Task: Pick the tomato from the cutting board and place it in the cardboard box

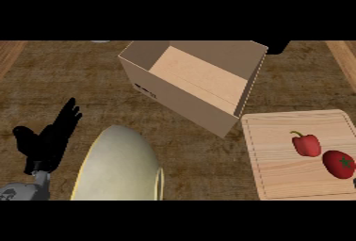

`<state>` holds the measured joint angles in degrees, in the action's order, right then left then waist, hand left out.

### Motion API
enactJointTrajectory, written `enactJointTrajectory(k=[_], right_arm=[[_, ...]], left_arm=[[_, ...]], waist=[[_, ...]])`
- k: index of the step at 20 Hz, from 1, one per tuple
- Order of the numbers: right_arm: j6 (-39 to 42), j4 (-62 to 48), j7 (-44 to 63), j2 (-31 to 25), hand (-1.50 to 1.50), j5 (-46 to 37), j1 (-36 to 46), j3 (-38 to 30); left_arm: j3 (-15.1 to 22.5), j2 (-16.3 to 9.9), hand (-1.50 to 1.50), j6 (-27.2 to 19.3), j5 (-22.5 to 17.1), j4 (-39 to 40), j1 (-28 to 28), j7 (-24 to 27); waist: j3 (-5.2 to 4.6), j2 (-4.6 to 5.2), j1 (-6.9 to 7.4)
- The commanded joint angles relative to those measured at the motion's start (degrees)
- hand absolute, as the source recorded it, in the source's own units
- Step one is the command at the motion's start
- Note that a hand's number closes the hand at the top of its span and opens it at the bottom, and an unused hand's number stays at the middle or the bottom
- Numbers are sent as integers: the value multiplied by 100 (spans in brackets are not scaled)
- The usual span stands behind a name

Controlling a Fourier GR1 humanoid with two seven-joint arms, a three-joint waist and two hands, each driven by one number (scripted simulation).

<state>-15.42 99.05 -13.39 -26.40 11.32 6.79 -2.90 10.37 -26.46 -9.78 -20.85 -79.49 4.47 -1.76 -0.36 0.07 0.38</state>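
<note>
The left hand [49,141] is seen at the lower left of the head view, black, with its fingers held straight and pointing up and its thumb spread to the side; nothing is held in it. A short length of grey forearm is shown below it at the lower edge. At the far right edge, just below the tomato, a tiny dark sliver is visible; what it is cannot be told, and the right hand cannot be made out.

The tomato [339,164] is found well apart from the left hand, on the opposite side of the view, lying on the cutting board [278,155] near its right edge. It is round, glossy and deep red, with a small green stem patch on top. Just beside it, to its upper left, a red pepper [306,144] with a curved green stalk is laid on the same board.

The board is made of pale wood with straight grain, rounded corners and a groove along its border. The cardboard box [188,84] is set behind and to the left of the board, open at the top, tan, with flat walls. A pale cream bowl [115,164] with a smooth surface is placed between the hand and the board. The counter [83,75] is finished in dark, rough-grained brown.
</note>
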Motion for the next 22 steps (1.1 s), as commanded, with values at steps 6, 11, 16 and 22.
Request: enactJointTrajectory(k=[6, 11, 16, 22], right_arm=[[3107, -113, -167, -429, -150, 2074, 425, 355], [3006, -2112, -1156, -820, -150, 1346, -472, -520], [4460, -3586, -2194, -1507, -150, 974, 249, -720], [4150, -3403, -2780, -2806, -150, -924, 184, -238]], left_arm=[[96, -354, 0, -655, 1090, -52, 211, 277], [433, -29, 0, -918, 1289, -397, -284, 123], [369, 120, 0, -805, 1325, -272, -237, 225], [488, 22, 0, -936, 1496, -622, -209, -107]], waist=[[81, 5, 108], [62, 10, 2], [44, 20, 32], [49, 11, 67]])
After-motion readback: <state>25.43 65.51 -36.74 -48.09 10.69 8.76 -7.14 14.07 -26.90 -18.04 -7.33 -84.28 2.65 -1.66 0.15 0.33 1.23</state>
